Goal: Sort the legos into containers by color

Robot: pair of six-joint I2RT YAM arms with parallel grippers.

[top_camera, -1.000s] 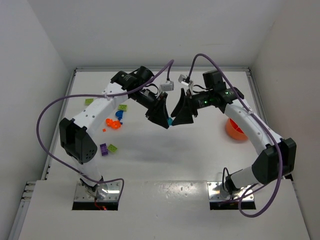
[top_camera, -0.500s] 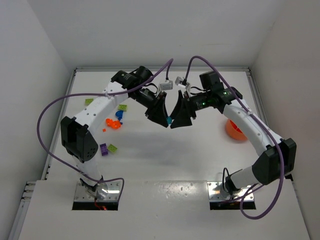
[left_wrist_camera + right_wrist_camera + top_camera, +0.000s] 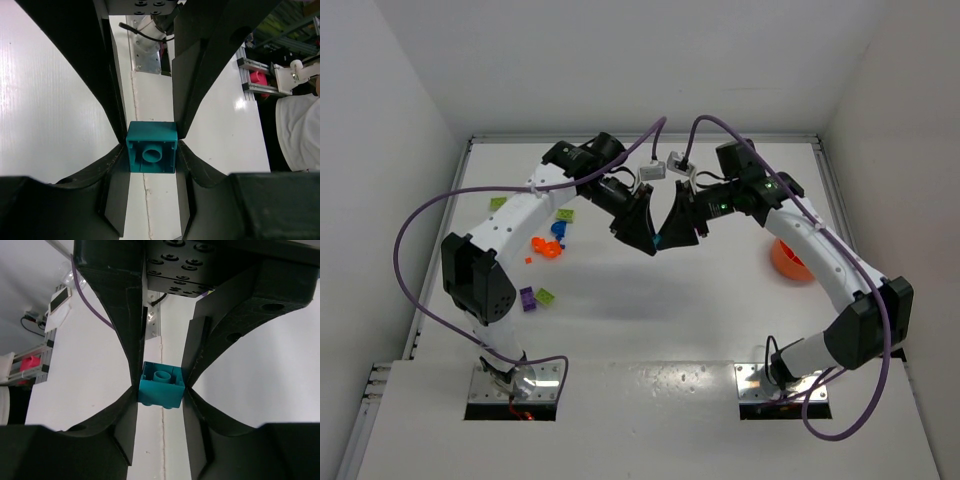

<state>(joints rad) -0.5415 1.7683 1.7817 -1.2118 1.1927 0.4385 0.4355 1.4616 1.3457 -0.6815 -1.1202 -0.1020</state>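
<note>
Where the two arms meet above the middle of the white table point(image 3: 650, 320), the left gripper point(image 3: 151, 161) and the right gripper point(image 3: 161, 396) face each other tip to tip. Both are closed on the same small teal plastic brick point(image 3: 659, 241), each pair of black fingers pressing its opposite sides. The round orange plastic tub point(image 3: 788, 260) stands at the right, partly hidden by the right arm point(image 3: 820, 250). Well apart from it, at the left, lie loose orange bricks point(image 3: 546, 247), a blue brick point(image 3: 560, 229), a purple brick point(image 3: 527, 298) and a lime green brick point(image 3: 546, 295).
</note>
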